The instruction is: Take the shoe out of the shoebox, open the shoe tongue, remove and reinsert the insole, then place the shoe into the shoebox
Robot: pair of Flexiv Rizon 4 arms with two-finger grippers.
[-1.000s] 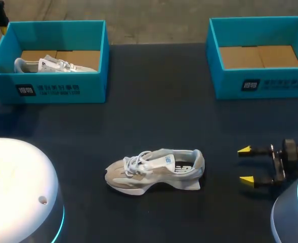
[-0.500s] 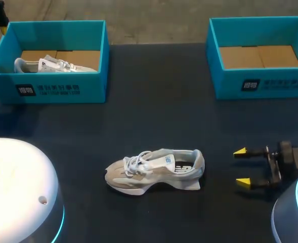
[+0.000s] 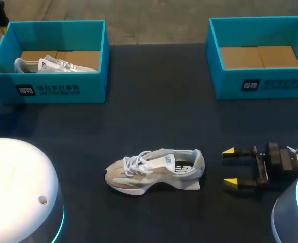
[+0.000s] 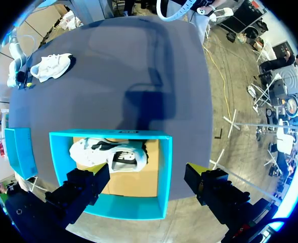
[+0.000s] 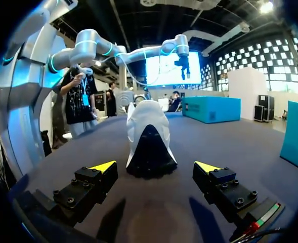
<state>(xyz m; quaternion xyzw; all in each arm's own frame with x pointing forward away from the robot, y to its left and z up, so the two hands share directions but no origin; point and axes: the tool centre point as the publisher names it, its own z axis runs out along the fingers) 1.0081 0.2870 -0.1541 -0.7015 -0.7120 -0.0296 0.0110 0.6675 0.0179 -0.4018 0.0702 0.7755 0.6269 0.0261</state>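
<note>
At the far-left edge a teal shoebox (image 3: 47,88) holds a pale sneaker (image 3: 52,65). The left gripper (image 4: 147,174) hangs above it, fingers wide apart and holding nothing. The shoe (image 3: 154,169) stands on its sole mid-front on the dark table (image 3: 154,101). It is grey-beige with white laces, its toe pointing left. Near its heel the right gripper (image 3: 229,166) is spread wide and empty. A second shoebox (image 3: 260,83) sits at the far right, well apart.
</note>
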